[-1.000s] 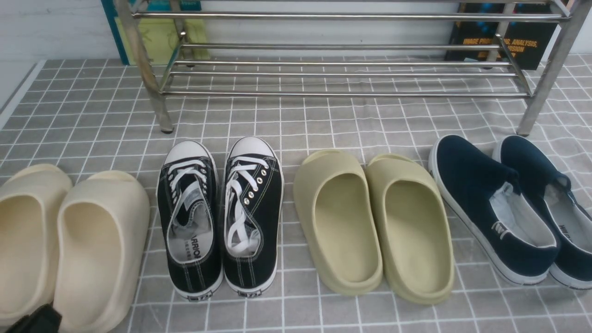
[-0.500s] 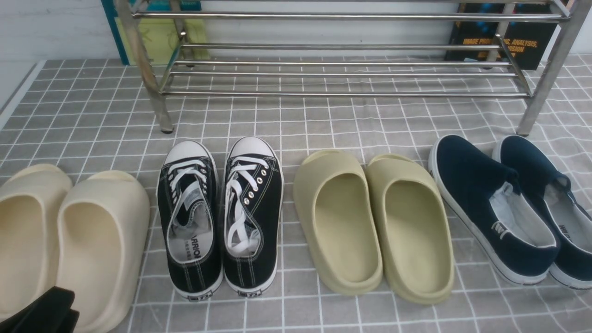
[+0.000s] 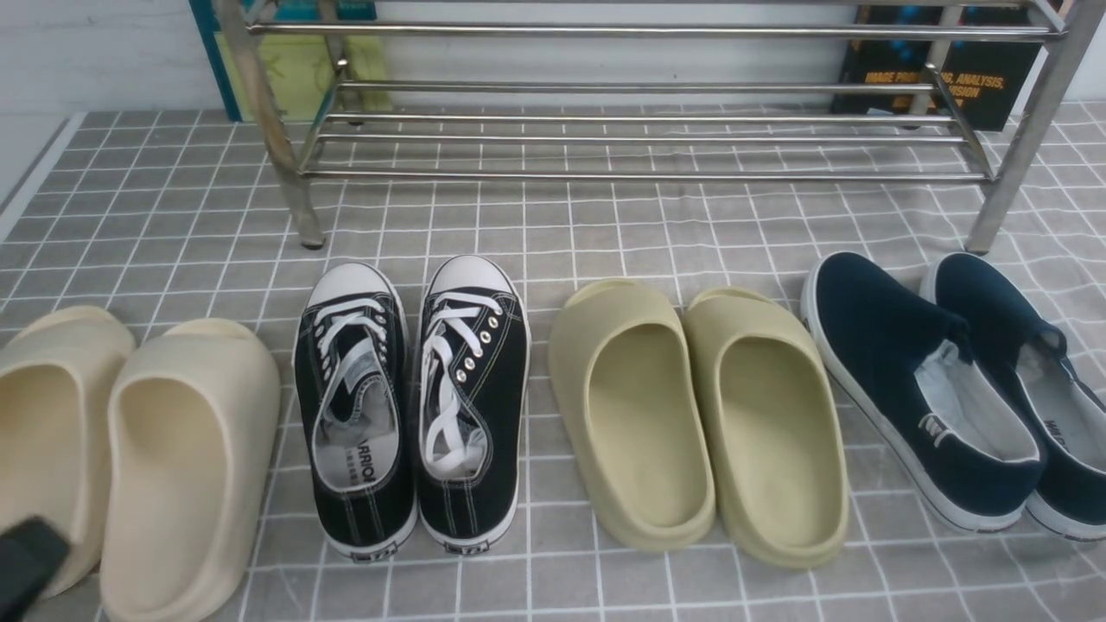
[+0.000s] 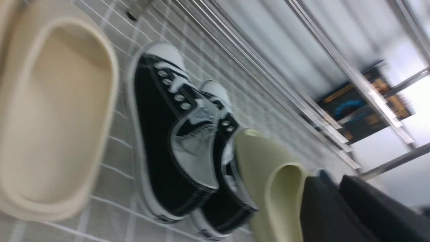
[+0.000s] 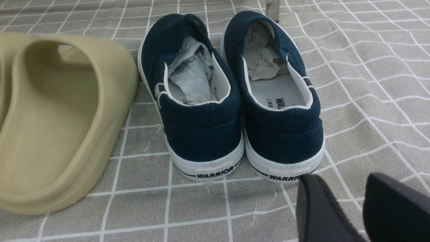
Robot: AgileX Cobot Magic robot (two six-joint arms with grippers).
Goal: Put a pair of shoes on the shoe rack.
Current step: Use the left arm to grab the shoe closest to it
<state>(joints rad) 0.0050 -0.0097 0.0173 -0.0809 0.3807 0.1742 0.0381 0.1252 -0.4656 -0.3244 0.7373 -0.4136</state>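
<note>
Black sneakers (image 3: 406, 415) sit side by side just before the shoe rack (image 3: 639, 138), near its left leg, not on it; probably light, soft canvas on stiff rubber soles, so pinch the heel collars and mind the loose laces. Left gripper (image 4: 337, 179) looks nearly together on nothing, too blurred to call clenched; right gripper (image 5: 346, 178) parted, empty; left wrist view shows sneaker sidewalls the front view lacks; right wrist view misses the sneakers.

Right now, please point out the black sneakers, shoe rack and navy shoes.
black sneakers (image 3: 467, 276), front view, one toe cap.
shoe rack (image 3: 639, 176), front view, front lower bar.
navy shoes (image 5: 201, 134), right wrist view, one heel.
</note>
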